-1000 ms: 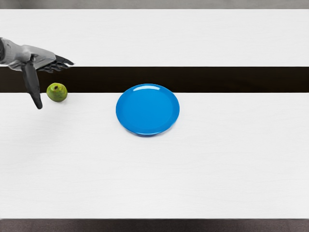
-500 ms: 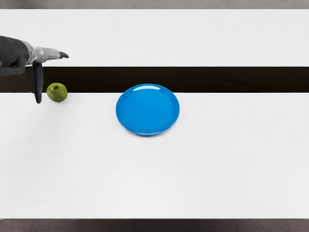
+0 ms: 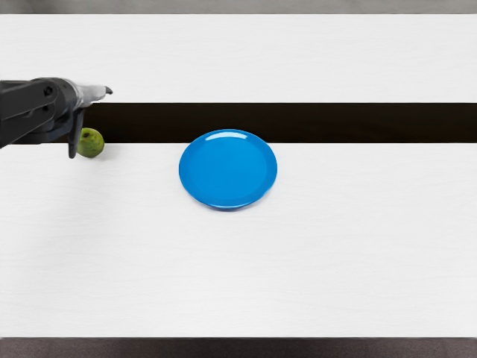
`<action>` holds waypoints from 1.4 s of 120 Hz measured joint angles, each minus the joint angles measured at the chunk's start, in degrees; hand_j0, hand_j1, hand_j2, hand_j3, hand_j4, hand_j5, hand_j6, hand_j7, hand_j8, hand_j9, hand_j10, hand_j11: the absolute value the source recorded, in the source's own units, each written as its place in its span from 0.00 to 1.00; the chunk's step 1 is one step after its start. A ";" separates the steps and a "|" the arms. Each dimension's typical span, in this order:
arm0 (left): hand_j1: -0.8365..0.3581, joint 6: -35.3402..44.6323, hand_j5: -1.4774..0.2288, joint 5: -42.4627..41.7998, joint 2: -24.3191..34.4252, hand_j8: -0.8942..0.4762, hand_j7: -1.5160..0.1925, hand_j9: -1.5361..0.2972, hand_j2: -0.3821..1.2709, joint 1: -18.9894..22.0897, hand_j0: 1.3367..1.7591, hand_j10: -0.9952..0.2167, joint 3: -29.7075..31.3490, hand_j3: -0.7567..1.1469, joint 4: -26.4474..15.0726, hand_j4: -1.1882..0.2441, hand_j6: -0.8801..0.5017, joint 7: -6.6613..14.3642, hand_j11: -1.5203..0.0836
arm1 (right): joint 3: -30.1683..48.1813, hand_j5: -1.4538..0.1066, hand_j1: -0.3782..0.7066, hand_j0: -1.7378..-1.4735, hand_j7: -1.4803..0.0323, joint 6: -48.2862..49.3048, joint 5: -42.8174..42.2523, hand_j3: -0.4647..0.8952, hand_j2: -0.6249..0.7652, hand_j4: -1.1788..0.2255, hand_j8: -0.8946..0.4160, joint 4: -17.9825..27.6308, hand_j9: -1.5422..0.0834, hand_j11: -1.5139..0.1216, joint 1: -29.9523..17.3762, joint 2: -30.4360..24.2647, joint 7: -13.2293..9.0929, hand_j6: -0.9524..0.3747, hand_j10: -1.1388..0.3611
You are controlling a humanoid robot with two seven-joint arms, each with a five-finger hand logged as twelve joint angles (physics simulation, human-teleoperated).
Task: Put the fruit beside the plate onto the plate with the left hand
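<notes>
Sitting near the middle of the white table (image 3: pixel 313 261), the blue plate (image 3: pixel 227 168) shows only its bare glossy face. The left hand (image 3: pixel 68 104) hangs open at the left edge, fingers (image 3: pixel 99 91) stretched toward the right and one dark digit pointing down against the fruit's left side; whether it actually touches is hard to tell. The fruit (image 3: pixel 92 143), small, round and green, lies on the table well left of the plate.

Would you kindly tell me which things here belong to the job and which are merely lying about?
For the job: green fruit; blue plate; left hand.
Just there: white table.
</notes>
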 joint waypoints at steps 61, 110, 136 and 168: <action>0.73 0.25 0.66 0.66 -3.27 0.45 0.68 0.65 0.26 0.34 0.76 0.60 4.63 0.40 5.28 0.64 0.44 -0.01 0.73 | 0.00 0.90 0.06 0.30 0.95 -0.01 0.00 0.34 0.44 0.82 0.66 -0.07 0.92 0.90 0.09 0.00 0.00 0.69 0.74; 0.69 8.98 0.64 1.19 -4.56 0.43 0.66 0.63 0.27 3.46 0.76 0.57 6.76 0.40 7.07 0.62 0.42 -1.22 0.71 | -0.07 0.90 0.06 0.30 0.95 -0.02 0.00 0.34 0.44 0.82 0.66 -0.10 0.92 0.90 0.03 0.00 0.00 0.69 0.74; 0.70 11.59 0.64 1.21 -6.00 0.43 0.66 0.63 0.27 5.23 0.76 0.57 6.85 0.40 8.23 0.62 0.42 -2.10 0.71 | -0.08 0.90 0.06 0.30 0.95 -0.03 0.00 0.34 0.44 0.82 0.66 -0.10 0.92 0.90 0.00 0.00 0.00 0.69 0.74; 0.71 13.23 0.65 1.45 -6.68 0.44 0.67 0.64 0.27 5.80 0.76 0.58 7.12 0.40 10.95 0.63 0.43 -3.75 0.72 | -0.08 0.90 0.06 0.30 0.95 -0.03 0.00 0.34 0.44 0.82 0.66 -0.10 0.92 0.90 0.00 0.00 0.00 0.69 0.74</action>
